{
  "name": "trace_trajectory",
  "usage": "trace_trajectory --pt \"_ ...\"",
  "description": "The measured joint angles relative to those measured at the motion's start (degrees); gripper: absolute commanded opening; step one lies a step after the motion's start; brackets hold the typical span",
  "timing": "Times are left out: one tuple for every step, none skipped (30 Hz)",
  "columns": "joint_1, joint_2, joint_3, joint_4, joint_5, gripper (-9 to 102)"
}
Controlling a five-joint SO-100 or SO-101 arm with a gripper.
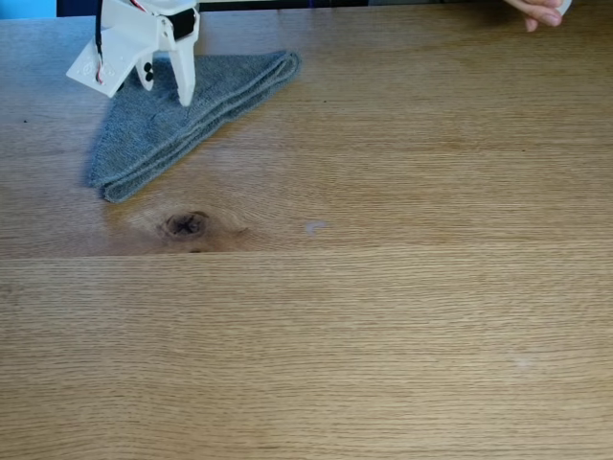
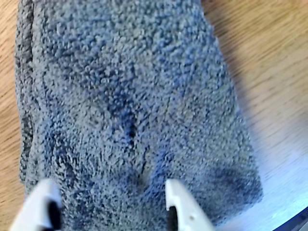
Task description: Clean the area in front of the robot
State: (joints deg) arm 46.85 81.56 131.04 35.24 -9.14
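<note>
Over the grey cloth (image 2: pixel 130 110) on the tabletop (image 1: pixel 383 316), the robot's fingers (image 2: pixel 110 202) rest spread apart.

Cloth (image 1: pixel 182 120) on tabletop (image 1: pixel 383 316) far left, knot (image 1: pixel 187 225) before it

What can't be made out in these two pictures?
- Robot, fixed view: top edge cuts off everything above the gripper.
- Hand, fixed view: just fingertips at the top edge.
- Fingertips, wrist view: cloth contact unclear.
- Table under the cloth: hidden.
</note>
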Motion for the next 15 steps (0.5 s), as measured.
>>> trace_trajectory --pt "0.0 0.0 0.0 -0.35 -0.35 19" --pt "0.0 0.0 0.0 -0.53 -0.62 19" --pt "0.0 0.0 0.0 -0.7 -0.7 19" --pt "0.0 0.0 0.0 -0.88 -0.88 19" --pt "0.0 0.0 0.0 -1.05 -0.88 19" --pt "0.0 -0.44 0.0 -1.14 -0.88 17" --pt "0.0 -0.97 -0.09 -1.41 -0.88 15" --pt "0.0 -1.58 -0.09 -1.76 -0.88 13" --pt "0.0 -2.29 -0.09 -2.2 -1.05 10" --pt "0.0 -3.08 -0.09 -2.81 -1.32 5" --pt "0.0 -3.96 -0.09 -3.6 -1.93 1" --pt "0.0 -4.92 -0.09 -4.31 -2.46 0" --pt "0.0 -5.8 -0.09 -4.92 -2.99 0" --pt "0.0 -6.59 -0.18 -5.54 -3.52 0" --pt "0.0 -7.03 -0.44 -5.98 -3.43 0"
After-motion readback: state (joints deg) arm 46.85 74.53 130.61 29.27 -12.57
